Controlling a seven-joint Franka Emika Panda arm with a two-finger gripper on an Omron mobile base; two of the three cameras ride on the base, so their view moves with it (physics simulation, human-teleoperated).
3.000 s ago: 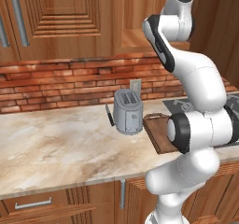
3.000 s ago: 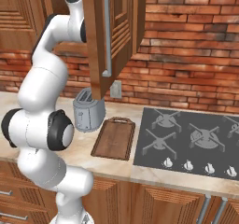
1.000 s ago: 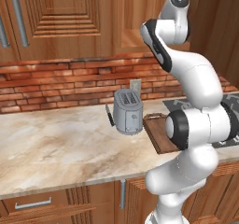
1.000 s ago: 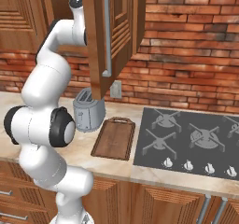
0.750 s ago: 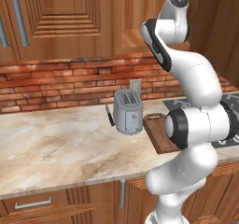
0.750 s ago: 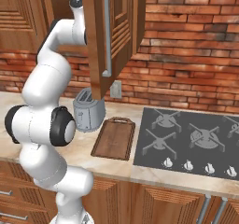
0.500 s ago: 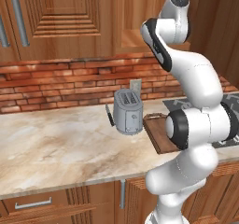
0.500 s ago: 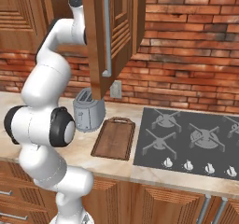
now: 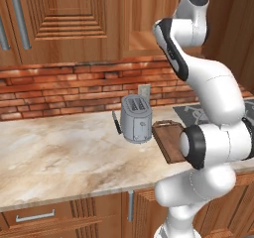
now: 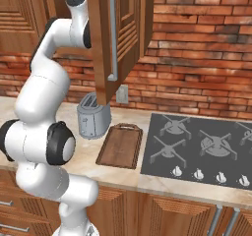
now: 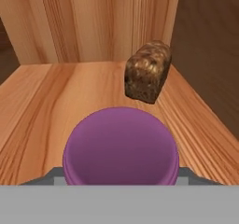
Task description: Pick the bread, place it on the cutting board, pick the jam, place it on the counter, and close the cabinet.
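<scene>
Bread (image 11: 148,72) sits at the back of the cabinet shelf (image 11: 56,101), close to the right wall, with the jam (image 11: 121,146) just in front of it and filling the foreground of my hand view. I judge the loaf chunk light and a little soft, with a rough crust that should not slip; I would take it across its two flat sides, low on the body, and squeeze gently. It looks dark brown, mottled and blocky, standing slightly tilted. The jar I expect to be rigid, smooth and rather slippery. I cannot tell how far my end effector is spread or whether it holds anything. Down on the table (image 9: 64,157), the cutting board (image 10: 120,145) lies bare beside the toaster (image 10: 92,116); the cabinet door (image 10: 115,38) stands open.
</scene>
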